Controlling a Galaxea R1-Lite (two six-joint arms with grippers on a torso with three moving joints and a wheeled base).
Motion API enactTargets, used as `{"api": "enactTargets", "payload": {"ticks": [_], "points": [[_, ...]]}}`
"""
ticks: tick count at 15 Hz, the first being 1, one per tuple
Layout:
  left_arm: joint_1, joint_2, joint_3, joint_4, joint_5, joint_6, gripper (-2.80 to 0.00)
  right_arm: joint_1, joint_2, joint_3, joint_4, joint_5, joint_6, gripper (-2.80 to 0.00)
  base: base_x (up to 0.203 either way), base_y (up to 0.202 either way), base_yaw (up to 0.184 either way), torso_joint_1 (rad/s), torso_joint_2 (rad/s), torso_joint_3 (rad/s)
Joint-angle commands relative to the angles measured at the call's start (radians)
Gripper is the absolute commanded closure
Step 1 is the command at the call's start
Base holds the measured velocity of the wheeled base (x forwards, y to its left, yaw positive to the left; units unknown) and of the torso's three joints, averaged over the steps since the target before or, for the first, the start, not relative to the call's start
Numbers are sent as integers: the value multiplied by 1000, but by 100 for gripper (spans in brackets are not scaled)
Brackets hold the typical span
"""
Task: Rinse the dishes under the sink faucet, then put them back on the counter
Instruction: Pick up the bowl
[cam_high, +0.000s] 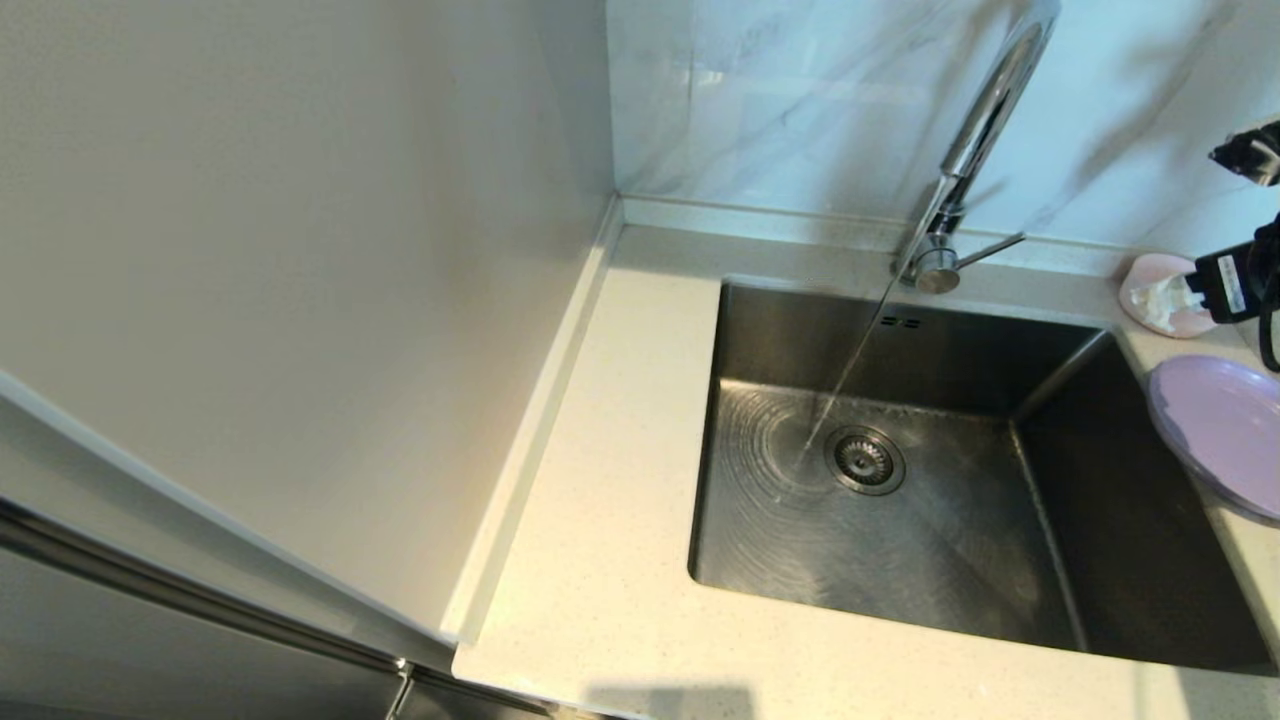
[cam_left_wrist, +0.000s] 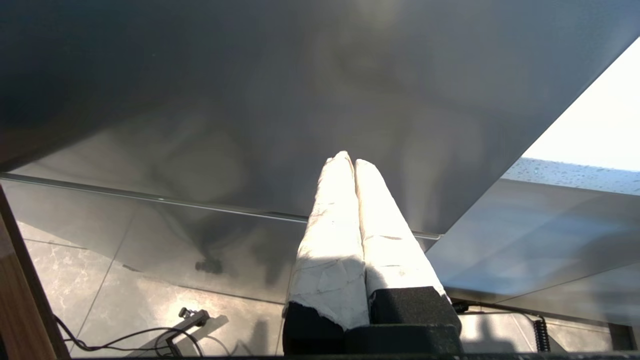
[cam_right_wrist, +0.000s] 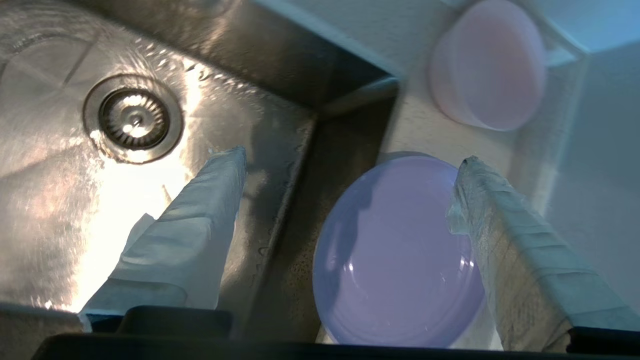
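Water runs from the chrome faucet (cam_high: 985, 110) into the steel sink (cam_high: 900, 560), landing beside the drain strainer (cam_high: 865, 460). The lilac plate (cam_high: 1215, 430) (cam_right_wrist: 395, 255) lies on the counter (cam_high: 620, 450) at the sink's right edge. Behind it, in the back right corner, stands the pink bowl (cam_high: 1160, 295) (cam_right_wrist: 487, 65). My right gripper (cam_right_wrist: 352, 165) hovers open above the plate and holds nothing; one taped finger (cam_right_wrist: 215, 200) hangs over the basin, the other (cam_right_wrist: 500, 220) over the plate's far rim. My left gripper (cam_left_wrist: 348, 160) is shut and empty, parked low by the cabinet fronts.
The faucet's thin lever (cam_high: 990, 250) points right along the low back edge. A tall pale panel (cam_high: 300, 300) walls off the counter's left side. Grey-veined marble tiles (cam_high: 800, 100) rise behind the sink. Cables lie on the floor (cam_left_wrist: 150, 340) below the left arm.
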Motion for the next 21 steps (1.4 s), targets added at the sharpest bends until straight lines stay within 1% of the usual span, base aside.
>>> {"api": "enactTargets", "payload": {"ticks": [1,2,3,4,6,7,8,9,12,13,14,15,17,19,21], "points": [[0,0,0,0,0,0,0,43,160,-220,138,-146,60,-280,0,0,0,0,0,0],[0,0,0,0,0,0,0,49,221,-293,165,-213,87,-280,0,0,0,0,0,0],[0,0,0,0,0,0,0,50,266,-327,180,-282,118,-280,0,0,0,0,0,0],[0,0,0,0,-1,0,0,46,297,-337,184,-326,145,-280,0,0,0,0,0,0],[0,0,0,0,0,0,0,42,343,-341,138,-340,182,-280,0,0,0,0,0,0],[0,0,0,0,0,0,0,41,371,-341,67,-342,182,-280,0,0,0,0,0,0],[0,0,0,0,-1,0,0,40,403,-341,-32,-346,177,-280,0,0,0,0,0,0],[0,0,0,0,0,0,0,34,436,-338,-124,-349,160,-280,0,0,0,0,0,0],[0,0,0,0,0,0,0,-7,500,-336,-296,-352,66,-280,0,0,0,0,0,0],[0,0,0,0,0,0,0,-22,515,-336,-368,-352,31,-280,0,0,0,0,0,0],[0,0,0,0,0,0,0,-41,530,-337,-436,-351,-25,-280,0,0,0,0,0,0],[0,0,0,0,0,0,0,-58,544,-340,-472,-349,-52,-280,0,0,0,0,0,0],[0,0,0,0,0,0,0,-64,557,-341,-486,-346,-51,-280,0,0,0,0,0,0],[0,0,0,0,0,0,0,-70,574,-340,-532,-346,-55,-280,0,0,0,0,0,0],[0,0,0,0,0,0,0,-75,575,-339,-534,-343,-57,-280,0,0,0,0,0,0]]}}
